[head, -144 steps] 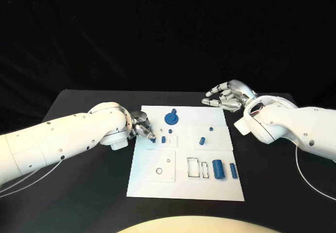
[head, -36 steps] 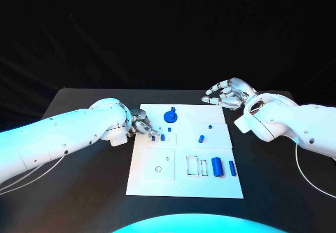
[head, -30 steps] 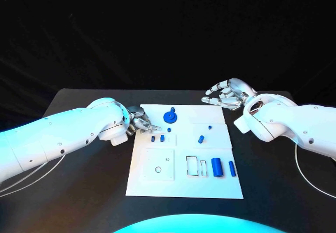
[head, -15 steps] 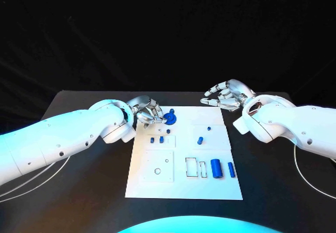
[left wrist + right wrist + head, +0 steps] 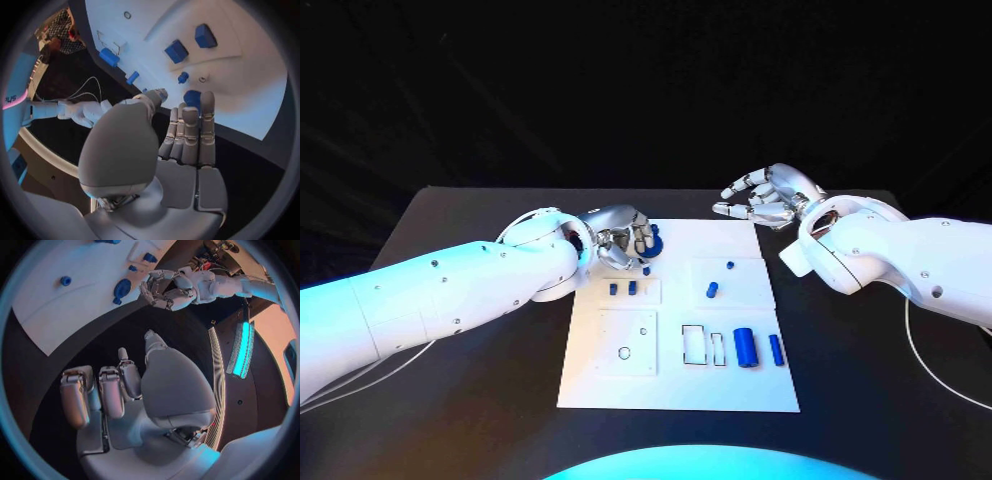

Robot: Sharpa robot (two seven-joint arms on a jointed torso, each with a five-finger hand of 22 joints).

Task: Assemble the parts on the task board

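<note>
Table: black, with the white task board lying flat at its middle, between the two arms.
Board: raised square panels and cut-out slots mark its face; some of the blue parts sit on the panels, the others on the bare board.
Parts, head view: eight blue pieces. One round disc at the board's far left corner, mostly behind the left hand; two short pegs side by side on a small panel; one tiny stud just beyond them; a thin pin and a slanted block on the right-hand panel; a fat cylinder and a slim bar near the right edge, beside the slots.
Left hand: over the far left corner of the board, fingers straight and close together above the disc, nothing gripped.
Left wrist view: fingertips hover by the disc, no contact visible; the two pegs appear as square blocks.
Right hand: off the board, over the table past its far right corner, fingers loosely curled, holding nothing.
Right wrist view: the disc shows whole, with the left hand just beside it.
</note>
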